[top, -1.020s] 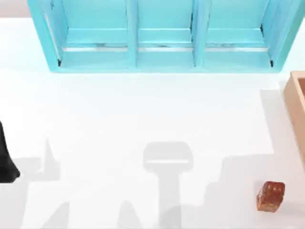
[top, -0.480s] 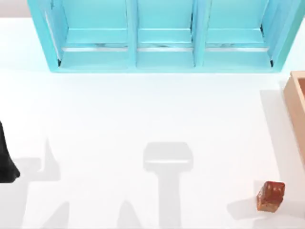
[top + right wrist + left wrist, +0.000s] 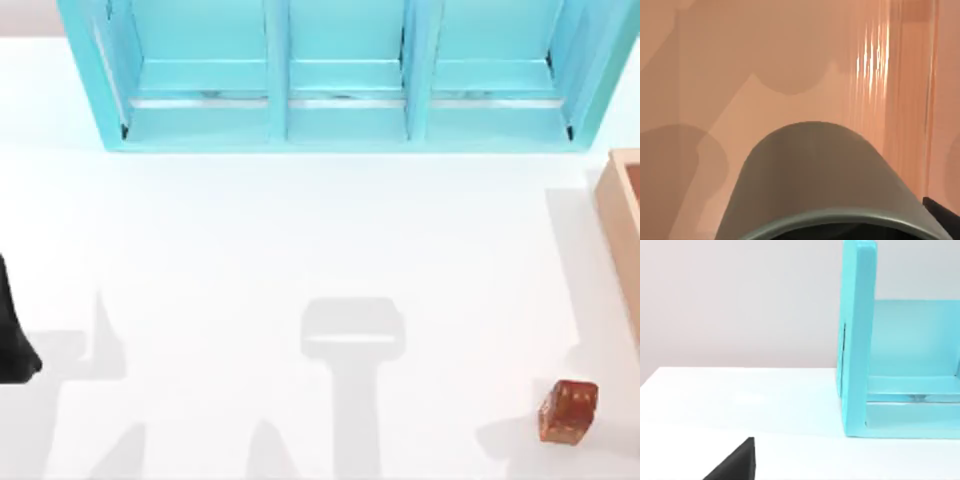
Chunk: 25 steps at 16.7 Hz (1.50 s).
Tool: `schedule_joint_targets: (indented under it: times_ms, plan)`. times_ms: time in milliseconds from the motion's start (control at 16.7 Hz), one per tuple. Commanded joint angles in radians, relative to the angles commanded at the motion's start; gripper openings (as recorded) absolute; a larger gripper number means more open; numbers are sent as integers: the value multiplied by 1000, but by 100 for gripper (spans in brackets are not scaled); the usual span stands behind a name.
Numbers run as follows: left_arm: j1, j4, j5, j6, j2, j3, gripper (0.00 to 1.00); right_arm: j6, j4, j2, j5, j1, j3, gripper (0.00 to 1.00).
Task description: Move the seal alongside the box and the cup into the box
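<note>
Our right tool's own wrist view sits so near the cup (image 3: pixel 832 175) that its grey-olive wall and dark rim crowd the lens; a black sliver at the picture's edge (image 3: pixel 942 212) may be one of our fingers, but we cannot tell how far the right tool is spread or whether it grips the cup. Behind the cup lies a smooth tan surface with faint streaked reflections, the inner face of the box (image 3: pixel 790 55) as far as we can judge, so the cup appears to be inside or just over it.

Our left arm (image 3: pixel 12 335) is parked at the desk's left edge, a black shape partly cut off by the frame; its wrist view catches one dark corner of the left tool (image 3: pixel 735 464), too little to tell us its spread.

From above, the seal (image 3: pixel 568 411) rests on the white desk (image 3: pixel 300 240) near the right front, apart from the box (image 3: pixel 620 205) whose thick tan wall runs along the right edge (its hollow lies mostly outside the frame). The turquoise shelf cabinet (image 3: pixel 345 75) stands across the back with three open bays. We can read no writing anywhere.
</note>
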Motion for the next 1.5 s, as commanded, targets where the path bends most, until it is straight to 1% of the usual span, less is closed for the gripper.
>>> schedule_joint_targets:
  times_ms: [120,240,540,840,1500]
  plan:
    - [0,0,0,0,0,0,100,7,71,8,-16,13,-28,0]
    - [0,0,0,0,0,0,100,20,105,19,-8,28,-85,0]
    - [0,0,0,0,0,0,100,44,71,55,69,32,-241,0]
    - [0,0,0,0,0,0,100,50,67,52,81,34,-257,0]
    - [0,0,0,0,0,0,100,50,67,52,81,34,-257,83]
